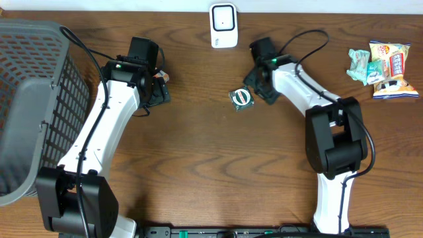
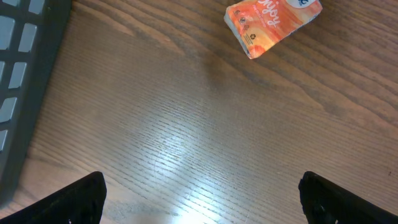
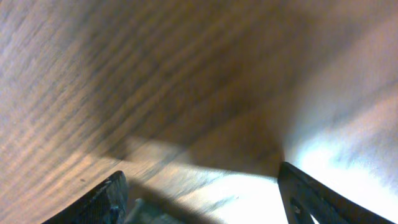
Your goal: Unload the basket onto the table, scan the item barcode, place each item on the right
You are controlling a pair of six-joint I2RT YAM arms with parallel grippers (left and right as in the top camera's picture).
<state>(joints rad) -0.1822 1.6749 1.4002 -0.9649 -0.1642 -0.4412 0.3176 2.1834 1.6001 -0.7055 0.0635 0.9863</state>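
Observation:
A small dark green packet [image 1: 241, 98] with a round white mark lies flat on the wooden table, below the white barcode scanner [image 1: 223, 25] at the back edge. My right gripper [image 1: 256, 88] hangs just to the packet's right, jaws open. In the right wrist view the right gripper [image 3: 202, 174] straddles bare wood, and only a dark edge of the packet [image 3: 149, 213] shows by the left finger [image 3: 106, 199]. My left gripper [image 1: 157, 96] is open over the table. In its wrist view the left gripper [image 2: 200, 180] holds nothing, and an orange packet [image 2: 273, 22] lies ahead of it.
A large grey mesh basket [image 1: 30, 99] fills the left side, its rim [image 2: 25, 93] close beside my left gripper. Several snack packets [image 1: 384, 67] lie in a heap at the far right. Cables trail behind both arms.

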